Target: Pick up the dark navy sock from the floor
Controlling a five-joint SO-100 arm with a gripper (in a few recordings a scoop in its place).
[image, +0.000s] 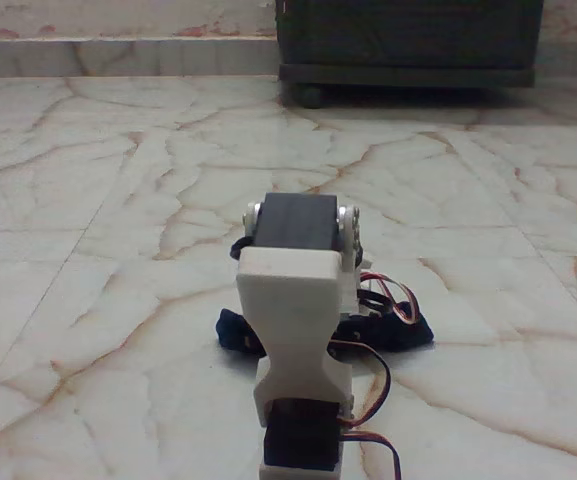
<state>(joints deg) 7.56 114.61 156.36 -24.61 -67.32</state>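
From my fixed view I look along the back of the arm, and the floor (98, 200) spreads out pale and veined on the left, bare marble with thin grout lines running toward the far wall. Just left of the arm's white bracket (294, 320) a dark blue-black end of the dark navy sock (236, 330) pokes out, lying flat on the tiles in the near middle of the scene. The bracket and the black servo (296, 220) on top of it stand straight in front of me and hide the sock's middle. On the right of the bracket the sock shows again as a dark lump on the floor, mixed with the red and black wires (393, 300) that loop down there. The tool sits somewhere beyond the bracket, over the sock, hidden from me; I cannot tell whether its fingers are apart or together. Far right, at the wall, stands a dark cabinet (408, 40).
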